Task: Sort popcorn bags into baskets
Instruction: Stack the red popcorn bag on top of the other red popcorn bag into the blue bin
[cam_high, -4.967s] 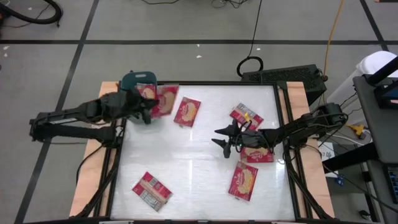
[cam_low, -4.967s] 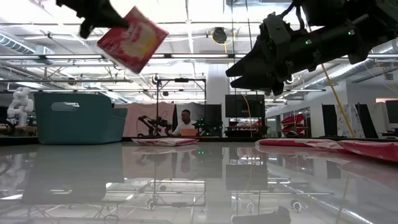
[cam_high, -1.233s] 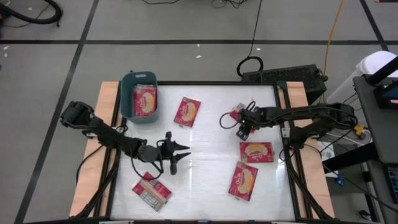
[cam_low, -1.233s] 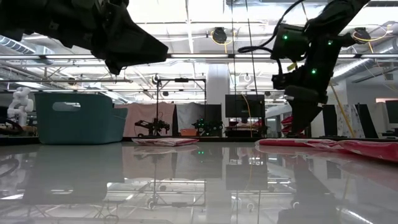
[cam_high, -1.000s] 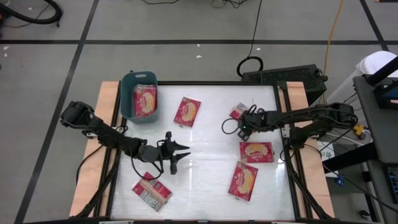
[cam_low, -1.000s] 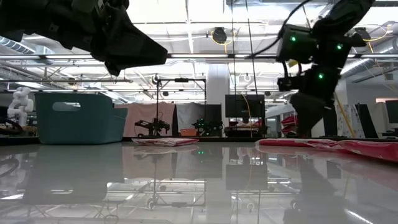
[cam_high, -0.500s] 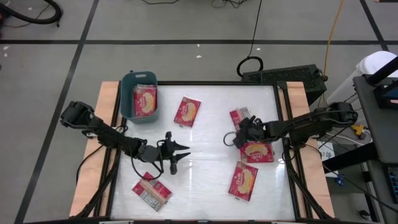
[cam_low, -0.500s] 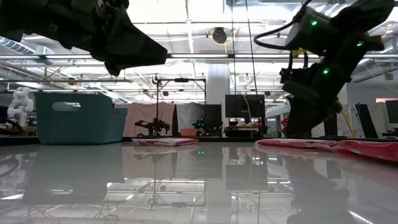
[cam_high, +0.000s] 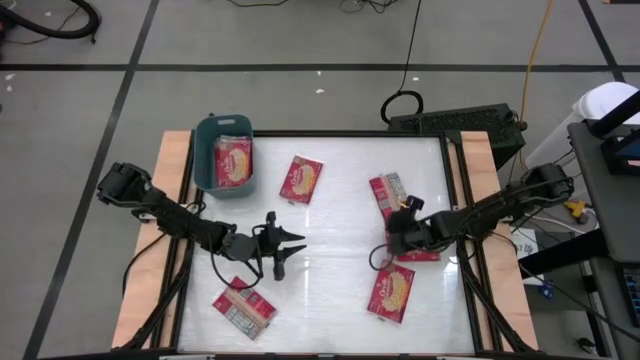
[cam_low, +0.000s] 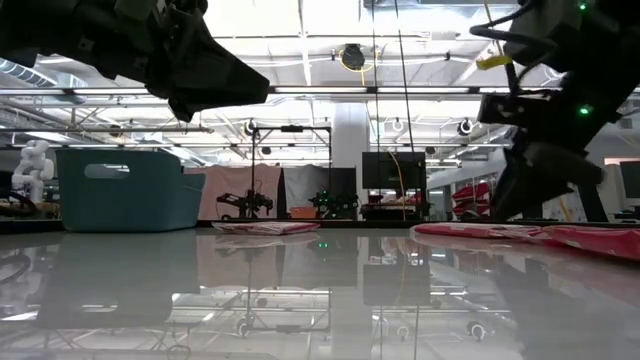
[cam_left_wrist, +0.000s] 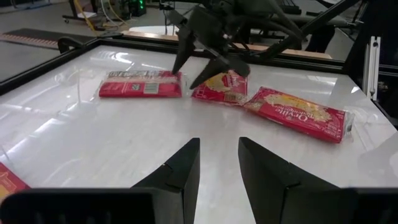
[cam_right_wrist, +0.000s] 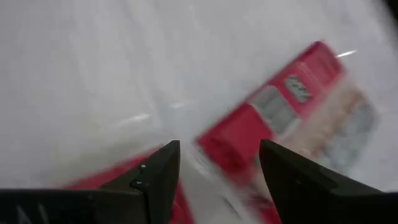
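Note:
Several red popcorn bags lie flat on the white table: one near the far middle (cam_high: 301, 180), one at the far right (cam_high: 386, 191), one under my right gripper (cam_high: 418, 250), one near right (cam_high: 392, 290) and one near left (cam_high: 243, 306). Another lies in the teal basket (cam_high: 204, 152) at the far left corner. My left gripper (cam_high: 290, 252) hovers open left of centre. My right gripper (cam_high: 388, 243) is open, fingers pointing down over the left end of the bag below it (cam_right_wrist: 230, 134); in the left wrist view its fingers (cam_left_wrist: 186, 50) stand just above that bag (cam_left_wrist: 221, 87).
Black rails frame the table, with wooden strips (cam_high: 168, 180) along the left and right sides. Bare white tabletop (cam_high: 330, 250) lies between the two grippers. Cables and a black box (cam_high: 455, 125) sit beyond the far right corner, off the table.
My right gripper has swung from the far-right bag toward the table's near edge and now stands over the bag below it. The far-right bag shows partly uncovered. My left arm has moved from the basket toward the table's centre.

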